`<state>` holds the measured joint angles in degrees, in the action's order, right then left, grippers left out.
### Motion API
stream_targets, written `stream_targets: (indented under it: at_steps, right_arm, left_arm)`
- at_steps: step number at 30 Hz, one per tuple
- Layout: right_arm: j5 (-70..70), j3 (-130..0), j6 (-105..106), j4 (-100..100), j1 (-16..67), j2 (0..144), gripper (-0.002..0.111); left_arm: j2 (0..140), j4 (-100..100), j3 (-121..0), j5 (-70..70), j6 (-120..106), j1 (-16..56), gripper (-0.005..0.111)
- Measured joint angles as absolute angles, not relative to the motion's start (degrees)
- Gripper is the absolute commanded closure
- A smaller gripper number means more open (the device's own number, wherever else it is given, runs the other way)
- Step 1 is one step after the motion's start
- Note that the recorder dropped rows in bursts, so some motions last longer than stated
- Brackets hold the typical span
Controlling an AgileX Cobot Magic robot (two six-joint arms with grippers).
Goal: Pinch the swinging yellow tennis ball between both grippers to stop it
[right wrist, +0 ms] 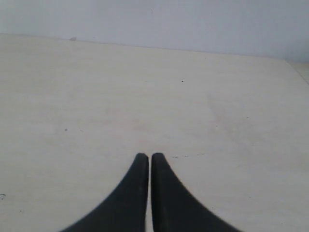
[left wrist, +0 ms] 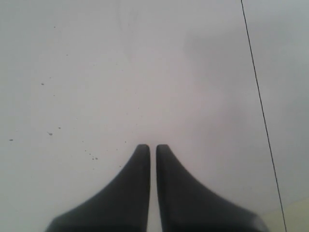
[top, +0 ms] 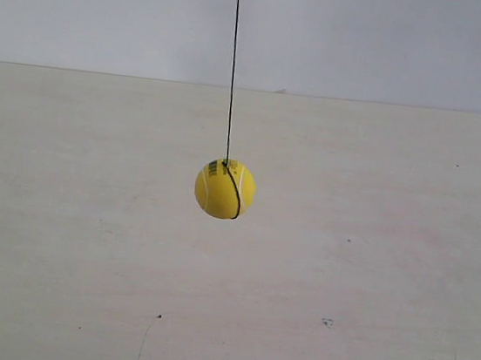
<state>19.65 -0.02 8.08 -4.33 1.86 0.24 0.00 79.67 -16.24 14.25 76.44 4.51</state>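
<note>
The yellow tennis ball [top: 224, 189] hangs in mid-air at the middle of the exterior view, in front of a pale, cream-coloured tabletop [top: 369, 275] with a matt, faintly scuffed and speckled surface. The ball is a bright, smooth-looking sphere with a white curved seam [top: 203, 191] near one side. A thin black string [top: 233, 65] runs straight down to the top of the ball and loops on around its body. Near the top sits some dark printed lettering, too small to read. Behind the tabletop rises a plain grey-white wall [top: 372, 38]. The left pincer [left wrist: 153, 147] has two matt black fingers that flare wide at the base and taper to rounded tips. They stand almost together with only a narrow slit between them and nothing held. It faces a pale grey speckled surface, and the thin string crosses beside it. The right pincer [right wrist: 146, 156], of the same black horn-like shape, is likewise drawn nearly closed on nothing and is poised over the cream tabletop.
</note>
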Motion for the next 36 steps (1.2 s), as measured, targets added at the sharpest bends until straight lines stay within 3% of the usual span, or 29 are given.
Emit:
stream_targets:
  at_steps: [12,15,19,23,31,36]
  right_arm:
    - [19.8,0.0,8.1,-4.3,1.9,0.2,0.108]
    - [19.8,0.0,8.1,-4.3,1.9,0.2,0.108]
    - [19.8,0.0,8.1,-4.3,1.9,0.2,0.108]
    - [19.8,0.0,8.1,-4.3,1.9,0.2,0.108]
    - [19.8,0.0,8.1,-4.3,1.9,0.2,0.108]
    - [19.8,0.0,8.1,-4.3,1.9,0.2,0.108]
  left_arm:
    - [0.0,77.3,-15.4,13.7,67.9,9.4,0.102]
    - [0.0,61.2,-13.1,11.6,50.9,9.4,0.102]
    - [0.0,21.9,-10.0,4.6,12.9,9.1,0.102]
    - [0.0,6.0,-6.2,0.0,-2.3,5.9,0.102]
    - [0.0,0.0,-0.4,-3.2,-3.7,-4.9,0.102]
    - [0.0,0.0,-0.3,-13.4,-3.7,-6.7,0.102]
